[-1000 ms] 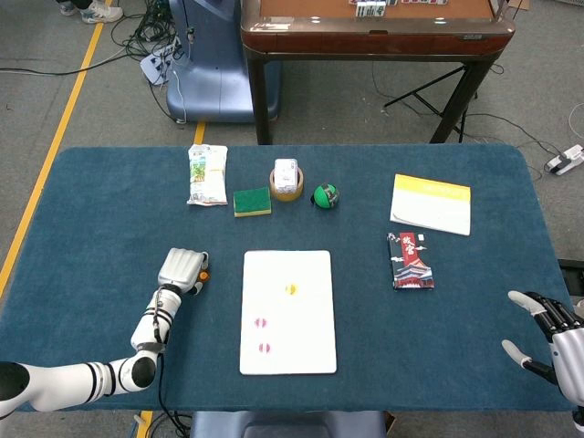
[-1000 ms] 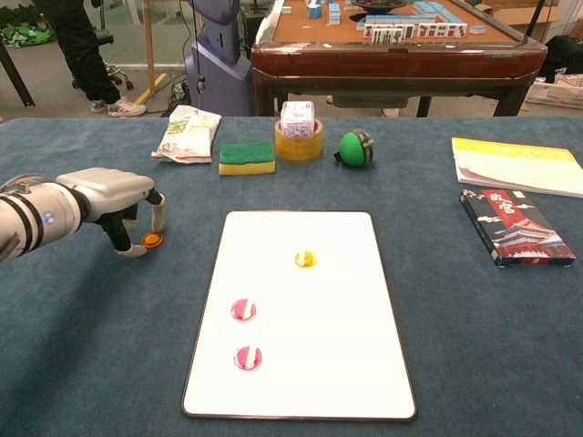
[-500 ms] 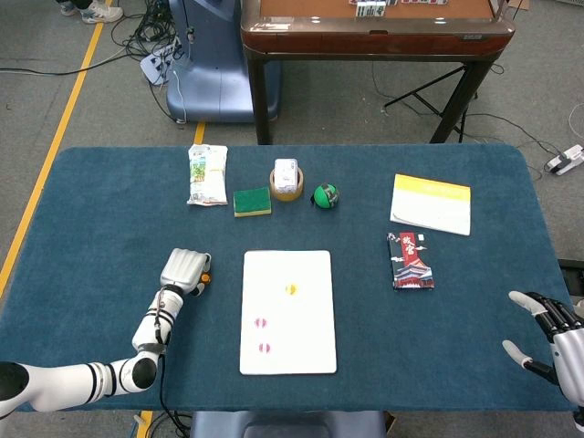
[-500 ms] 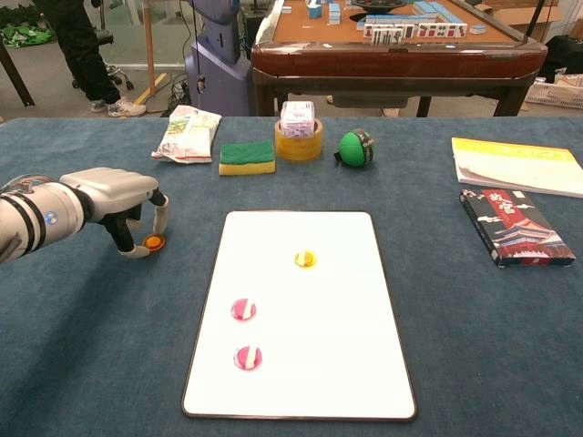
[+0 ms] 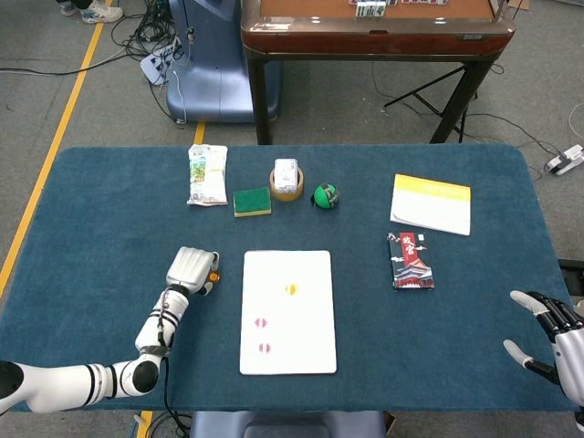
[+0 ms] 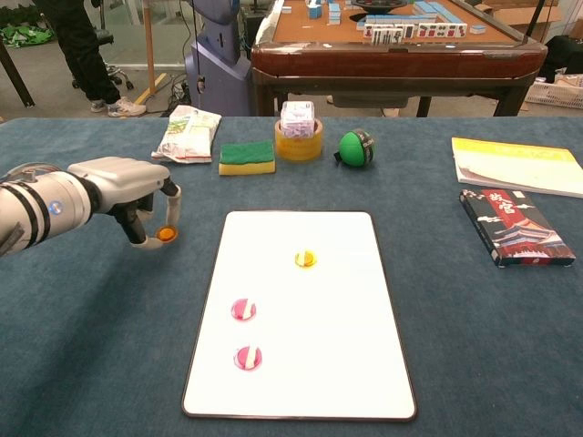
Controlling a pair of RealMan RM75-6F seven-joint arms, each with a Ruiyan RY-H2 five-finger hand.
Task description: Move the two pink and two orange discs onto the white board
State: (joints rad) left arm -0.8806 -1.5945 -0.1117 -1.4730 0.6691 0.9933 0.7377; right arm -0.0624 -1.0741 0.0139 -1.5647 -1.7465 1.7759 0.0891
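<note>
Blue-cloth bench (image 5: pixel 109 210); mahjong table (image 5: pixel 374 27) behind its far edge. Left robot hand (image 6: pixel 137 196) pinches orange disc (image 6: pixel 165 234) near white board (image 6: pixel 301 364)'s left edge. Right robot hand (image 5: pixel 557 342) spread, holds nothing, at bench's right edge.

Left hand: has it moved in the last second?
Yes. The left hand, pinching the orange disc, has shifted right toward the white board; the gap to the board's left edge is narrower in both views.

Your left hand (image 6: pixel 137 187) has a smooth light-grey shell with black finger segments; its forearm is white, ringed by black bands, with a small blue mark. Your right hand (image 5: pixel 555 339) shows pale fingers over black segments.
</note>
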